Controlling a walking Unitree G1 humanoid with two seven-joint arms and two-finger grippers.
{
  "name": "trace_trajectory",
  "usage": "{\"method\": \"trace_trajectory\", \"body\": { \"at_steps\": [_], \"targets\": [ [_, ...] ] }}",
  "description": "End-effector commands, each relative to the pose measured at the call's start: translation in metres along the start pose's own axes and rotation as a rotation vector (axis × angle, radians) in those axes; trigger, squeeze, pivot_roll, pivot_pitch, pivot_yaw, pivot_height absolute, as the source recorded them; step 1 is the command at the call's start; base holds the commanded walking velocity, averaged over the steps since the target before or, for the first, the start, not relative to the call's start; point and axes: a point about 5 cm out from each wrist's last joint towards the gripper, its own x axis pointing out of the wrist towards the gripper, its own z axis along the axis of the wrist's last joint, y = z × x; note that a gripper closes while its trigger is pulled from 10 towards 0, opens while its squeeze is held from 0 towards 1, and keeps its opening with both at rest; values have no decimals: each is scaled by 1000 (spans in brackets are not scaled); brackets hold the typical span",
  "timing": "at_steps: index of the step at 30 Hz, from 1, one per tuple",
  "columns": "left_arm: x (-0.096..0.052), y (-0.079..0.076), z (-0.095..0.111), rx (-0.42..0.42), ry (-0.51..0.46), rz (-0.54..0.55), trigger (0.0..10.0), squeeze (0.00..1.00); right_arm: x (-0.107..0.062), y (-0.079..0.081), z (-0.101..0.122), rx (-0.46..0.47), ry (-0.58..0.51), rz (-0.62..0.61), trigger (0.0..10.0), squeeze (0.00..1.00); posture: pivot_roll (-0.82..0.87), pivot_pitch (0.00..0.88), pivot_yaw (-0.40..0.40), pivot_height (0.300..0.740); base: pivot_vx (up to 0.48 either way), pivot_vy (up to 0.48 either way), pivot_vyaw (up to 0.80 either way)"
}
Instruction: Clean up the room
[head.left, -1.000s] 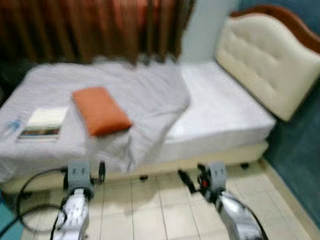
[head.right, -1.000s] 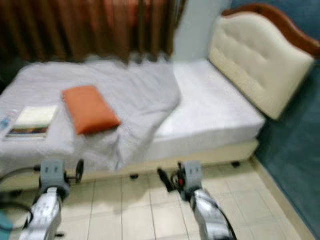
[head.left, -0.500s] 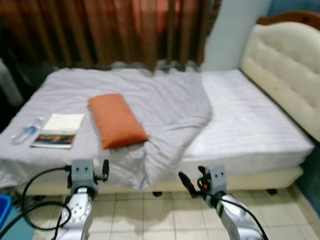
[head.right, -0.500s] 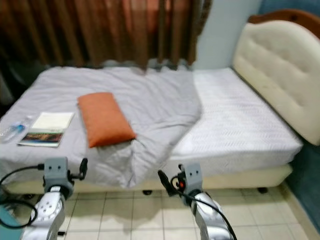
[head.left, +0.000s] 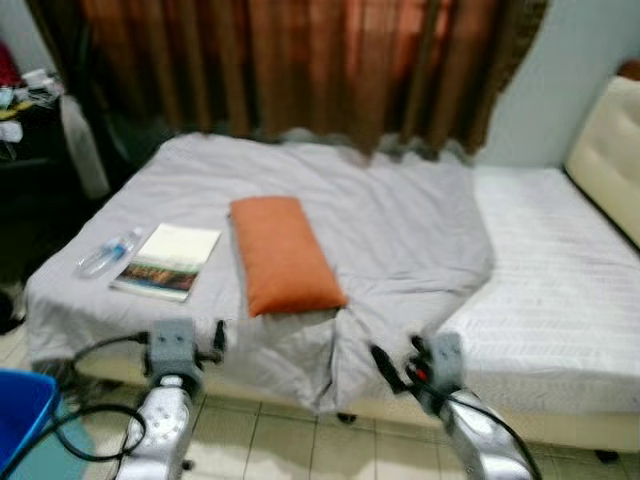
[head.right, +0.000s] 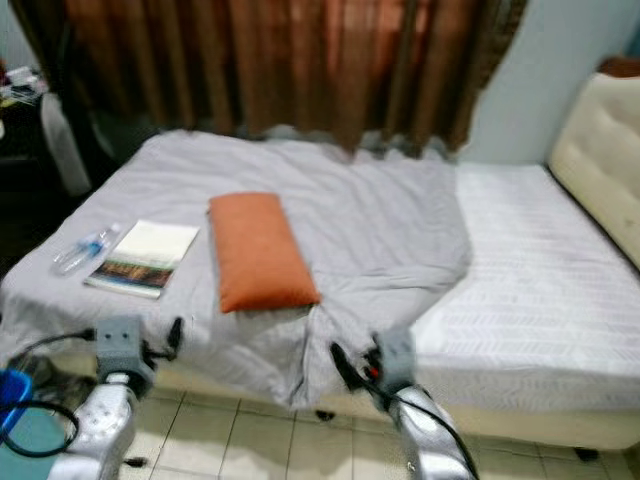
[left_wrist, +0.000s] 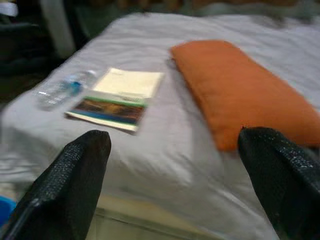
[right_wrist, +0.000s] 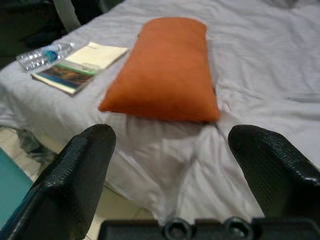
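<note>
Step in hand, as judged: approach and survey. The robot stands at the long side of the bed (head.left: 560, 300), and no item is grasped yet.

Task items, all lying on the grey blanket (head.left: 400, 220):
- Pillow (head.left: 285, 255), orange, near the middle of the left-eye view, long axis running from 12 to 6 o'clock.
- Book (head.left: 168, 262), at 9 o'clock from the pillow, near but not touching it.
- Bottle (head.left: 108, 253), clear plastic, lying on its side just beside the book at its 9 o'clock.

The blanket is rumpled. One corner hangs over the bed edge at 6 o'clock from the pillow, and the white mattress is bare at 3 o'clock.

End effector state:
- Left end effector (left_wrist: 175, 185): fingers spread wide, empty, held low in front of the bed edge. Book and bottle lie ahead of it.
- Right end effector (right_wrist: 185, 175): fingers spread wide, empty, aimed at the pillow and the hanging blanket fold.

Next move, as judged: step closer to the bed, then reach over the edge. The book and bottle suit the left arm and the pillow suits the right. The bottle may roll when touched. The pillow is soft and wider than a pinch, so a grip at one end is advisable.

Change from the earlier frames: the camera has swung toward the robot's left. The headboard (head.left: 605, 150) now sits at the 3 o'clock margin, a dark side surface (head.left: 30, 100) appears at 10 o'clock, and a blue bin (head.left: 15, 415) at 8 o'clock. The items on the bed keep the same arrangement.
</note>
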Motion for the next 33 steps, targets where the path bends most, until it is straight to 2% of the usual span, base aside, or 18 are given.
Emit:
{"method": "trace_trajectory", "body": {
  "at_steps": [1, 10, 14, 17, 33],
  "targets": [
    [1, -7, 5, 6, -26, -45, 10000, 0, -5, -12, -1, -16, 2, -56, 10000, 0, 45, 0, -10, 740, 454, 0, 0],
    [6, -10, 12, 29, -54, -91, 10000, 0, -3, -14, 4, -2, -27, -82, 10000, 0, 44, 0, -9, 740, 458, 0, 0],
    [8, -11, 15, 32, -60, -107, 10000, 0, -2, -14, 4, 1, -23, -93, 10000, 0, 39, 0, -6, 740, 463, 0, -650],
    [8, -11, 14, 21, -54, -105, 10000, 0, -1, -12, 6, -26, -38, -87, 10000, 0, 38, 0, -5, 740, 465, 0, -342],
    [2, -11, 9, -7, -44, -76, 10000, 0, 1, -5, 4, 2, -19, -43, 10000, 0, 50, 0, -13, 740, 465, 0, 0]
  ]
}}
